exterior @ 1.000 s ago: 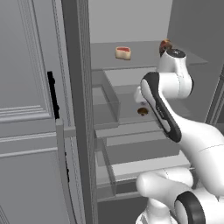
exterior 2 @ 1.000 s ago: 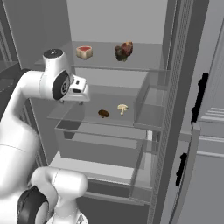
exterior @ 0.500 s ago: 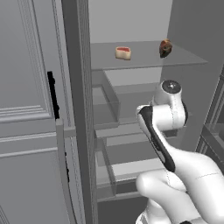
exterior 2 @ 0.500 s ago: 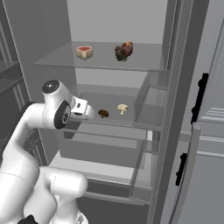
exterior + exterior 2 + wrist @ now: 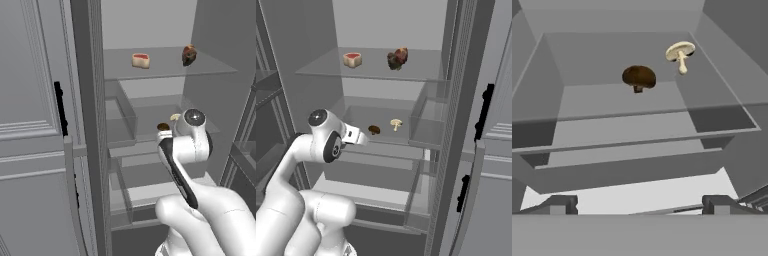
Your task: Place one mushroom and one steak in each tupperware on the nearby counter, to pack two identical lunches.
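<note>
Jaws of the white arm's gripper (image 5: 640, 204) spread wide, empty, facing the fridge's glass shelf (image 5: 637, 125). Dark brown mushroom (image 5: 639, 77) and pale white mushroom (image 5: 680, 52) sit near together. Risk: fingertips clip shelf edge or nudge both.

Two mushrooms (image 5: 385, 127) on middle fridge shelf (image 5: 406, 142)

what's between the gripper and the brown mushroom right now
Nothing visible. The open gripper points into the fridge at the glass shelf holding the brown mushroom, with only bare shelf between them. The white mushroom lies apart, off to one side, not in the line of approach.
</note>
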